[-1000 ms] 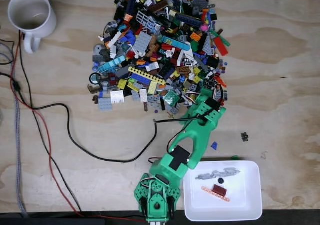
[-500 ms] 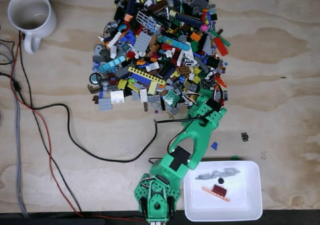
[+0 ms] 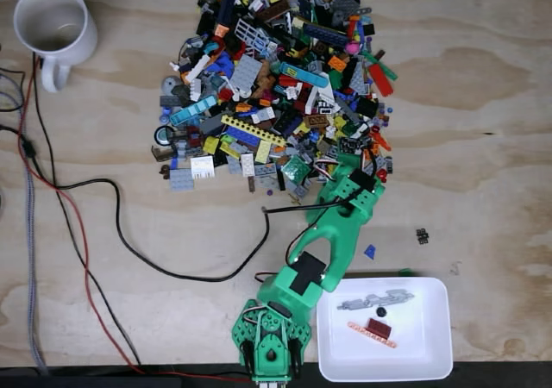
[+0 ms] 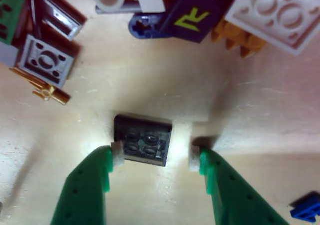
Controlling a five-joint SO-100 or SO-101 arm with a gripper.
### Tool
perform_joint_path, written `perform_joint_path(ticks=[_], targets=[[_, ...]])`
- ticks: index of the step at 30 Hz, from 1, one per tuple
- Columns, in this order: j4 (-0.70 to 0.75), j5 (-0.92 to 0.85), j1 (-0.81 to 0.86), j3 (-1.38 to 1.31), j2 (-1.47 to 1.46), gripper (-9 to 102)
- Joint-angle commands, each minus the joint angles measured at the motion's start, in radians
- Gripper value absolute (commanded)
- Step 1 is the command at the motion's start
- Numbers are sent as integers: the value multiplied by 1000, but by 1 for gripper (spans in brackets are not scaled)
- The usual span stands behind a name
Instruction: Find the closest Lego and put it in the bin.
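- Bin sits at bottom right of the fixed view, beside the arm base; it already holds a few pieces.
- Gripper is spread, down on the table at the near edge of the Lego pile.
- Dark 2x2 plate lies flat between the tips: touching the left pad, gap on the right.
- Judgement: approach nearly done. Left: close, lift, carry to bin, release.

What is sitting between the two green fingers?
In the wrist view, a small dark square Lego plate lies flat on the wood between the gripper's fingertips, touching the left pad, with a gap to the right one.
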Motion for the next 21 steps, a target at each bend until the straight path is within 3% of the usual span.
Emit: perform_joint_path(ticks=[1,6,14,21], targets=[[21,20,-2,0,67,21],[25,104,-41,23,143,21],[-127,161,-83,299,417,21],[-146,265,-132,281,437,21]])
